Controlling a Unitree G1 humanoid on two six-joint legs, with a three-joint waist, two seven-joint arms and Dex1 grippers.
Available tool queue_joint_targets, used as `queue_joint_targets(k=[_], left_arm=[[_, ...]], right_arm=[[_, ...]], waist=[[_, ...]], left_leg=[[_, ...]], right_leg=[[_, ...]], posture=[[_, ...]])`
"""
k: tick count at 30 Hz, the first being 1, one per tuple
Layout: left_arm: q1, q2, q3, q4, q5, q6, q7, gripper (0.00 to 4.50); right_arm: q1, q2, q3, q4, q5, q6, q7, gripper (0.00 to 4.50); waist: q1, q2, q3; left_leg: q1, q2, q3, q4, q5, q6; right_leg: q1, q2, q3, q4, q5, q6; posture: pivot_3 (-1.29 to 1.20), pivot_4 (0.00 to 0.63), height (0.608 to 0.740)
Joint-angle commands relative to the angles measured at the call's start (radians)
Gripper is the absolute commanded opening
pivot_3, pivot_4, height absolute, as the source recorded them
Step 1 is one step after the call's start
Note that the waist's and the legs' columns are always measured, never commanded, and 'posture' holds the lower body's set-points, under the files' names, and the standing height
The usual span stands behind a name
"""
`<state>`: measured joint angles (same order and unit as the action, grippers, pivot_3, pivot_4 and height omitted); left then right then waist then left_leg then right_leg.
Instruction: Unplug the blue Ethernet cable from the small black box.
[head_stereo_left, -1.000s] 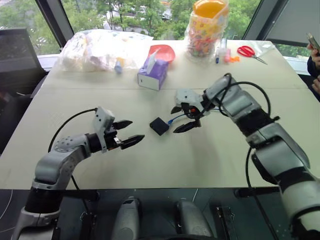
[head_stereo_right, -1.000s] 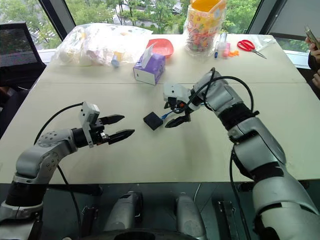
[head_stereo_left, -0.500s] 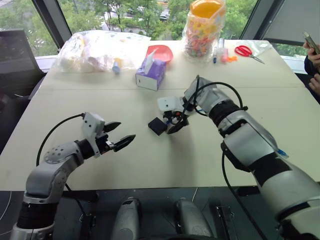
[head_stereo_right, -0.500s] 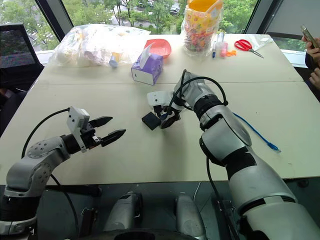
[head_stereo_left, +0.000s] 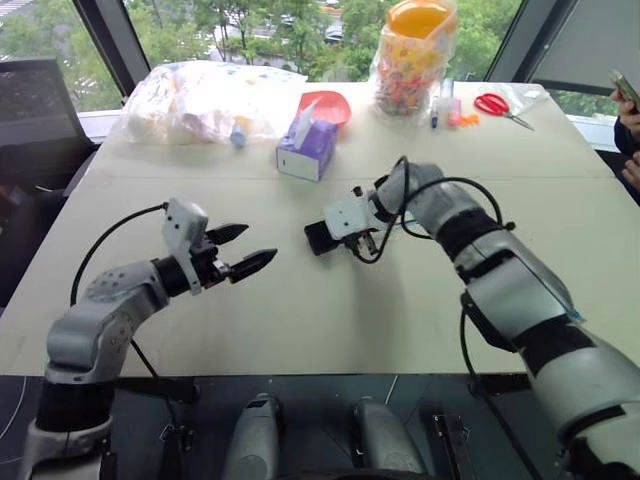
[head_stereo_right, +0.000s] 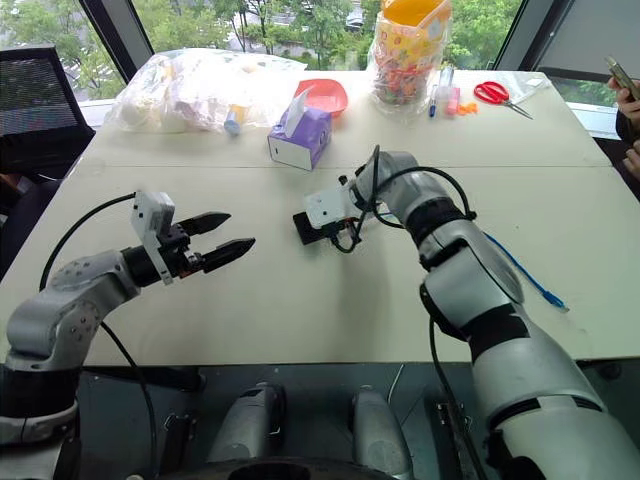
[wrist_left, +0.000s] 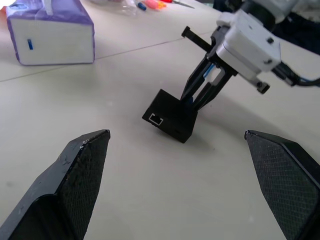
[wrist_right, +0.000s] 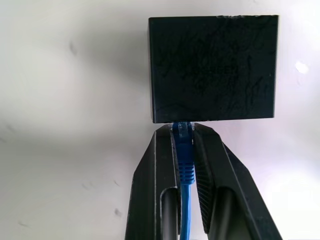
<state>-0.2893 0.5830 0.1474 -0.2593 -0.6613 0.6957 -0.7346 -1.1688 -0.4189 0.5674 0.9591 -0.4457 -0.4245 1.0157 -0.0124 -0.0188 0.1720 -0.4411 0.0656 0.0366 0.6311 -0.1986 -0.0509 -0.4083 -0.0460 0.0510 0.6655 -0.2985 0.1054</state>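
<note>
The right wrist view showed the right pincer (wrist_right: 182, 150) clamped on the blue Ethernet cable (wrist_right: 184, 160) right at the small black box (wrist_right: 212, 67), mid-bench (head_stereo_left: 330, 320); the left wrist view revealed a spare port. The left pincer (head_stereo_left: 253, 251) gaped wide, apart.

The small black box (wrist_right: 213, 67) is a flat, square, matte-black block lying near the middle of the pale surface (head_stereo_left: 330, 310), in front of the purple tissue box and well apart from it. An open port shows on one side wall. The blue Ethernet cable (wrist_right: 184, 150) is still plugged into another side, its bright-blue boot pinched between the right hand's (wrist_right: 184, 137) two black fingers right at the box's edge
</note>
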Motion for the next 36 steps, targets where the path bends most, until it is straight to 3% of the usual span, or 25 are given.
queue_joint_targets(k=[1,5,8,14,27,30,36], left_arm=[[-0.081,-0.012,-0.023,0.04,-0.04,0.046,-0.029,4.5],[-0.154,-0.026,-0.043,0.079,-0.068,0.095,-0.058,4.5],[-0.204,-0.029,-0.064,0.119,-0.058,0.098,-0.087,4.5],[-0.269,-0.013,-0.092,0.189,-0.021,0.074,-0.145,4.5],[-0.312,-0.054,-0.125,0.222,0.015,0.028,-0.206,4.5],[-0.314,-0.063,-0.125,0.232,0.023,0.017,-0.208,3.7],[-0.302,-0.07,-0.125,0.24,0.033,0.002,-0.213,1.31]], right_arm=[[0.138,-0.082,-0.083,-0.29,-0.094,-0.063,-0.334,0.03],[0.324,-0.092,-0.139,-0.538,-0.204,-0.008,-0.596,0.03],[0.45,-0.098,-0.165,-0.722,-0.278,0.052,-0.684,0.03],[0.587,-0.057,-0.19,-0.969,-0.274,0.155,-0.663,0.03],[0.59,-0.055,-0.182,-1.034,-0.225,0.152,-0.594,0.03],[0.587,-0.062,-0.182,-1.032,-0.22,0.14,-0.584,0.0],[0.581,-0.078,-0.19,-1.031,-0.21,0.12,-0.569,0.0]], waist=[[0.0,0.0,0.0],[-0.011,0.0,0.0],[-0.01,0.0,0.0],[-0.007,0.0,0.0],[-0.004,0.0,0.0],[-0.004,0.0,0.0],[-0.003,0.0,0.0]], left_leg=[[-0.001,0.0,0.0,0.0,0.0,0.0],[-0.001,0.0,0.001,-0.002,0.0,0.0],[-0.001,0.001,0.0,-0.003,0.0,0.0],[-0.001,0.0,0.0,0.001,0.0,0.0],[-0.001,0.0,0.0,0.001,0.0,0.0],[-0.001,0.0,-0.001,0.001,0.0,0.0],[-0.001,0.0,-0.001,0.001,0.0,0.0]], right_leg=[[-0.001,0.0,0.0,0.0,0.0,0.0],[-0.003,0.0,0.001,0.0,0.0,0.001],[-0.004,0.002,0.001,0.001,0.0,0.001],[-0.001,0.002,0.001,0.0,0.0,0.001],[0.0,0.001,0.001,0.0,0.0,0.001],[0.0,0.002,0.001,0.0,0.0,0.001],[0.0,0.002,0.001,0.0,0.0,0.001]], posture=[[0.0,0.15,0.735],[0.0,0.15,0.735],[0.0,0.15,0.735],[0.0,0.15,0.735],[0.0,0.15,0.735],[0.0,0.15,0.735],[0.0,0.15,0.735]])
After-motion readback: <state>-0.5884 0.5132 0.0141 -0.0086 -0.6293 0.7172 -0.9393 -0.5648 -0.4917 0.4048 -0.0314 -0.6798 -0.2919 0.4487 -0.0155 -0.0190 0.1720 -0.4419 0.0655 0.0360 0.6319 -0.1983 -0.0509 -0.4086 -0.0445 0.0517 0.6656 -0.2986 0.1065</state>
